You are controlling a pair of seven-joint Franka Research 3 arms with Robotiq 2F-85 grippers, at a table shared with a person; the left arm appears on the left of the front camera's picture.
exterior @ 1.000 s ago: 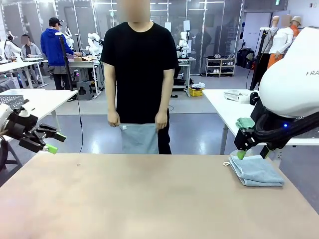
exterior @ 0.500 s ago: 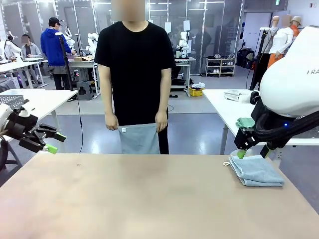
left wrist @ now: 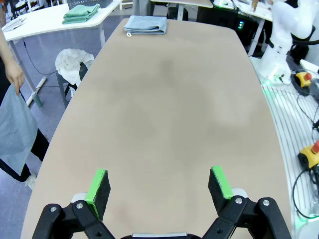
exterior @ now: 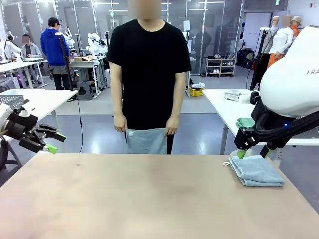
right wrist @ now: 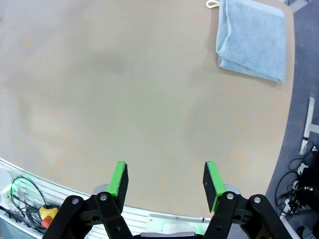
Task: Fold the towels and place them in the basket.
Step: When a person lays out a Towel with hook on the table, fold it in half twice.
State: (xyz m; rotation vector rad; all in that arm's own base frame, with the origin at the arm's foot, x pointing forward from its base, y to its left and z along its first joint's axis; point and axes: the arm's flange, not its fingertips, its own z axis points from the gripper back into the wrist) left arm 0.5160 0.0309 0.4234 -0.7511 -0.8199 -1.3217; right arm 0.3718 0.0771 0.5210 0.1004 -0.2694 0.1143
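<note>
Both pincers spread, empty: L pincer [exterior: 54, 143] off the bench's [exterior: 149, 199] left edge, R pincer [exterior: 252, 153] high above bench, short of folded towel [exterior: 256, 171] nr right edge. 2nd towel [exterior: 146, 141] hung from person's hands [exterior: 171, 130] beyond far edge; release there would prob. drop it to floor.

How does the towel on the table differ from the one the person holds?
The folded towel is a compact stack; the held towel hangs open. The folded towel lies flat on the table by its right edge; the held towel hangs upright beyond the far edge, gripped at its top corners by the person's hands. Both are light blue-grey.
</note>
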